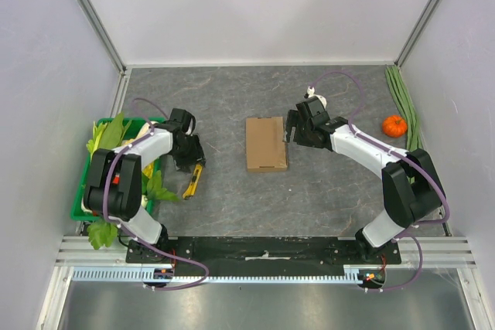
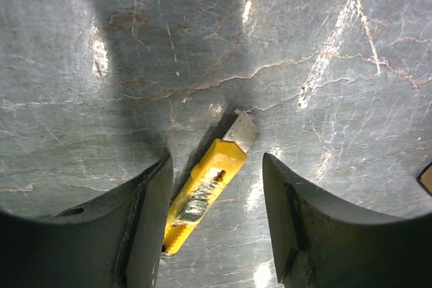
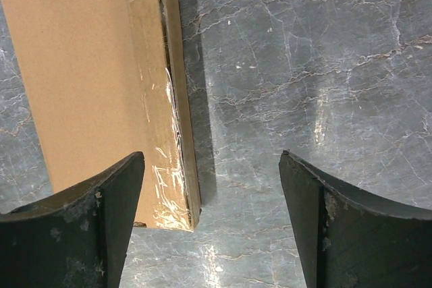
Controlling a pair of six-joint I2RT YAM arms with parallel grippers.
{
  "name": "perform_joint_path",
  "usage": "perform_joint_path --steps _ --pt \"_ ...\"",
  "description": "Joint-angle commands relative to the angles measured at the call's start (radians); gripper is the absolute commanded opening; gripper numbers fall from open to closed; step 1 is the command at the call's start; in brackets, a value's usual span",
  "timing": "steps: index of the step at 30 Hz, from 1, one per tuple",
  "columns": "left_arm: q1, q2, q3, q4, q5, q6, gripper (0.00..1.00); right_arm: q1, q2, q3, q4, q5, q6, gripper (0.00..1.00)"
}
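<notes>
A yellow box cutter [image 2: 204, 191] with its blade out lies flat on the grey table, also seen in the top view [image 1: 192, 181]. My left gripper [image 2: 216, 224] hangs open right above it, the handle close to the left finger and clear of the right one. A flat cardboard box [image 1: 266, 144] sealed with clear tape lies in the middle of the table. My right gripper [image 3: 210, 220] stands open over the box's right edge [image 3: 177, 112], its left finger above the cardboard and its right finger above bare table. In the top view this right gripper [image 1: 292, 127] sits at the box's right side.
A green crate [image 1: 83, 191] of leafy vegetables stands at the left edge, beside the left arm. A small orange pumpkin [image 1: 394, 125] and long green stalks [image 1: 404, 102] lie at the right wall. A white object [image 1: 315, 100] sits behind the right wrist.
</notes>
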Motion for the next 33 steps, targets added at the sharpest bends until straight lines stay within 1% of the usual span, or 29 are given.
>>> perform_joint_path --steps 1,3,6,8,11,15,18,19,21,22,28,30,33 --pt "-0.005 0.031 0.025 -0.043 -0.01 0.14 0.63 -0.003 -0.025 0.005 0.022 -0.005 0.005 0.88" --pt "-0.009 0.029 0.023 -0.048 0.023 0.166 0.63 -0.003 -0.026 -0.003 0.023 -0.008 0.01 0.88" --pt "-0.032 0.028 0.014 -0.059 0.025 0.191 0.63 -0.001 -0.026 -0.004 0.027 -0.011 0.019 0.87" --pt "-0.067 0.042 0.008 -0.063 -0.007 0.191 0.61 -0.001 -0.025 -0.004 0.028 -0.011 0.024 0.87" --pt "-0.121 0.08 0.026 -0.092 -0.107 0.176 0.56 -0.001 -0.017 -0.003 0.036 -0.017 0.024 0.87" --pt "-0.137 0.114 0.028 -0.095 -0.119 0.151 0.49 0.0 -0.012 0.002 0.037 -0.022 0.027 0.87" --pt "-0.137 0.117 0.032 -0.095 -0.113 0.137 0.4 0.0 -0.009 0.004 0.042 -0.027 0.027 0.86" --pt "-0.137 0.118 0.034 -0.094 -0.113 0.133 0.33 0.002 -0.009 0.004 0.039 -0.028 0.027 0.87" --pt "-0.137 0.12 0.043 -0.095 -0.11 0.124 0.23 0.002 -0.012 0.002 0.042 -0.031 0.024 0.87" --pt "-0.137 0.12 0.048 -0.094 -0.108 0.119 0.13 0.005 -0.012 0.002 0.043 -0.033 0.022 0.87" --pt "-0.137 0.109 0.091 -0.085 -0.059 0.073 0.05 0.038 -0.032 0.02 0.056 -0.046 -0.045 0.86" --pt "-0.137 0.088 0.107 -0.083 -0.035 0.052 0.04 0.055 -0.049 0.027 0.066 -0.048 -0.071 0.86" --pt "-0.137 0.05 0.13 -0.086 -0.012 0.024 0.04 0.115 -0.094 0.022 0.128 -0.059 -0.126 0.87"
